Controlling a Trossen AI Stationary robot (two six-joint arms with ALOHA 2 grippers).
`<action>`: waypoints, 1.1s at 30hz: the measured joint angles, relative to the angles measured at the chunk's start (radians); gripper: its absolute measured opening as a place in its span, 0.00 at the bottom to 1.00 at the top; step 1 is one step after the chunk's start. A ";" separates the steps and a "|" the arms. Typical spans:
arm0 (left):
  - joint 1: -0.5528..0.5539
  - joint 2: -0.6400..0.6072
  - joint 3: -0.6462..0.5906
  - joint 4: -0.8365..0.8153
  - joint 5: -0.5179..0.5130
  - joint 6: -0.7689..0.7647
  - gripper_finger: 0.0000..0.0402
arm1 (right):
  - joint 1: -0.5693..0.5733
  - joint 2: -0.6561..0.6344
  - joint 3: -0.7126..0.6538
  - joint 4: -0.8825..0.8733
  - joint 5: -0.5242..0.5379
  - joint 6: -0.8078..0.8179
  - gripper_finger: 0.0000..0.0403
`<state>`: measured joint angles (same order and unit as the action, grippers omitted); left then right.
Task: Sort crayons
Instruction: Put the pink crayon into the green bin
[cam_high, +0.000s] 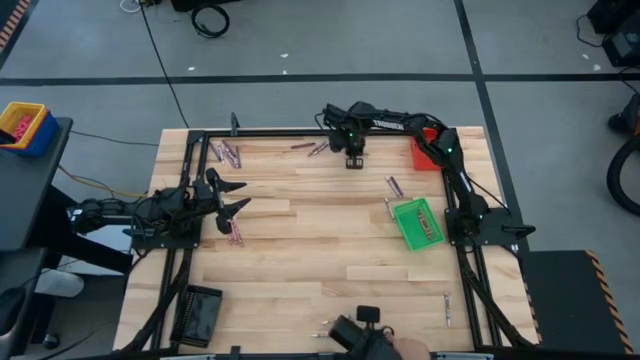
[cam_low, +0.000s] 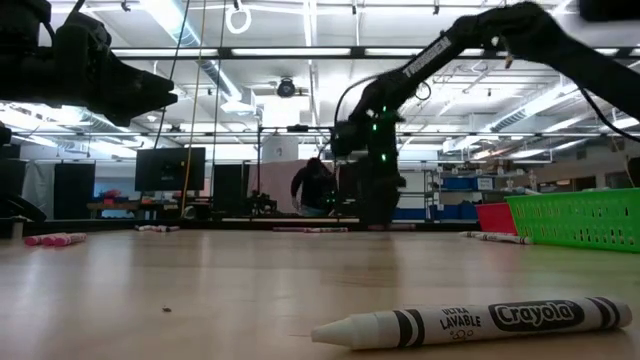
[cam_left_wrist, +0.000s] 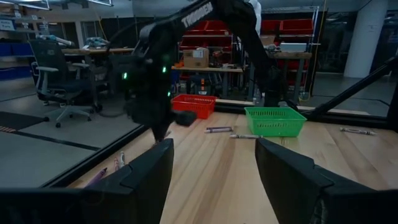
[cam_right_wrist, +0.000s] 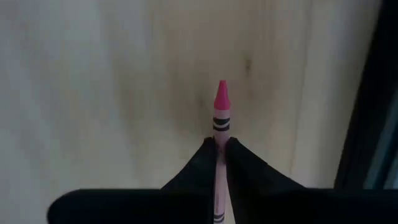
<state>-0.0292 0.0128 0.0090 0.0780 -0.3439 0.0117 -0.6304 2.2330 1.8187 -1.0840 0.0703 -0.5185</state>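
My right gripper (cam_high: 354, 160) hangs over the far middle of the table, fingers pointing down, shut on a pink crayon (cam_right_wrist: 221, 106). My left gripper (cam_high: 238, 197) waits open at the table's left side, level above the wood, its fingers (cam_left_wrist: 149, 168) holding nothing. Other crayons lie flat on the table: a group at the far left (cam_high: 228, 152), some near the far edge (cam_high: 318, 148), one by the green tray (cam_high: 393, 185), some near my left gripper (cam_high: 236, 232). A white crayon (cam_low: 470, 322) lies close to the low camera. My right gripper pinches the pink crayon's paper-wrapped shaft (cam_right_wrist: 219, 142) between its two fingertips, coming from above. The pointed end (cam_right_wrist: 221, 93) sticks out past the fingers. A faint shadow lies on the wood beneath it; whether the crayon is clear of the table I cannot tell.
A red tray (cam_high: 425, 155) stands at the far right corner and a green tray (cam_high: 418, 222) at the right side. A black tray (cam_high: 200, 312) sits at the near left. A black frame (cam_high: 260, 132) borders the table. The middle of the wood is bare.
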 joint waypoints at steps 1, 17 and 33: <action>0.000 0.000 0.000 0.000 0.000 0.000 0.60 | 0.000 -0.026 0.002 -0.032 -0.023 0.030 0.07; 0.000 0.000 0.000 0.000 0.000 0.000 0.60 | 0.057 -0.483 -0.336 -0.393 -0.070 0.658 0.07; 0.000 0.000 0.000 0.000 0.000 0.000 0.60 | 0.445 -1.135 -1.198 0.001 -0.149 1.583 0.07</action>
<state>-0.0293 0.0128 0.0090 0.0778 -0.3439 0.0120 -0.1852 1.0981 0.6206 -1.0826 -0.0792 1.0646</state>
